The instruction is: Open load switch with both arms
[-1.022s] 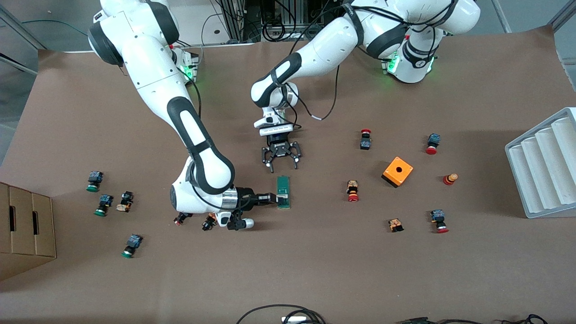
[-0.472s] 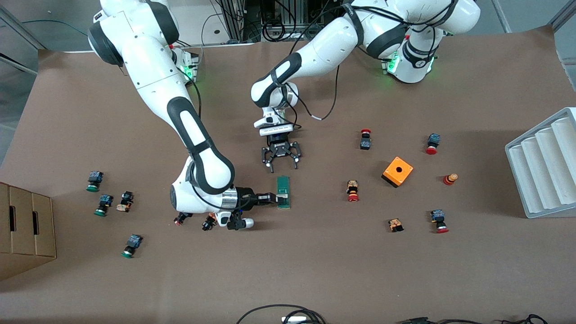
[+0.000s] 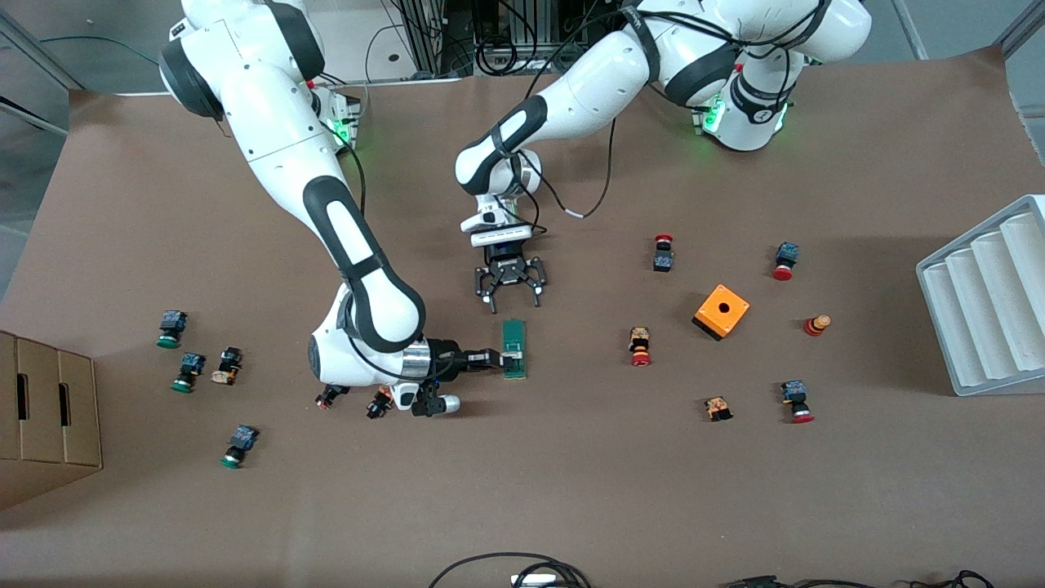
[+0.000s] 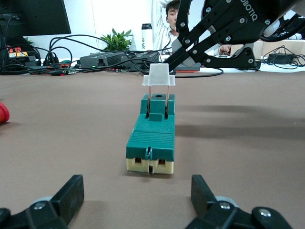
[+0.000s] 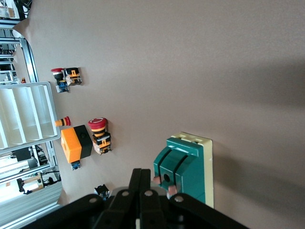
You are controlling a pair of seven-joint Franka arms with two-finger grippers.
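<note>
I see the load switch [image 3: 514,349] lying flat on the brown table [image 3: 571,490], a little below the middle of the front frame. It is a long green block with a small white slider piece [image 4: 159,76] standing up on two thin pins near one end.

My right gripper [image 3: 500,357] reaches in from the right arm's end of the table and sits raised above the table at the side of the switch. Its fingers are pinched tight together, with the tips at the white slider. In the right wrist view the black fingers [image 5: 141,191] meet just at the green block [image 5: 187,171].

My left gripper [image 3: 511,300] hangs just above the switch in the front frame, over bare table. Its two fingers [image 4: 71,193] are spread wide and hold nothing. In the left wrist view the switch lies in the middle of the picture, well clear of both fingers.

An orange box [image 3: 722,311] with a hole sits to the middle right of the front frame. A grey tray [image 3: 980,294] lies at the right edge.
</note>
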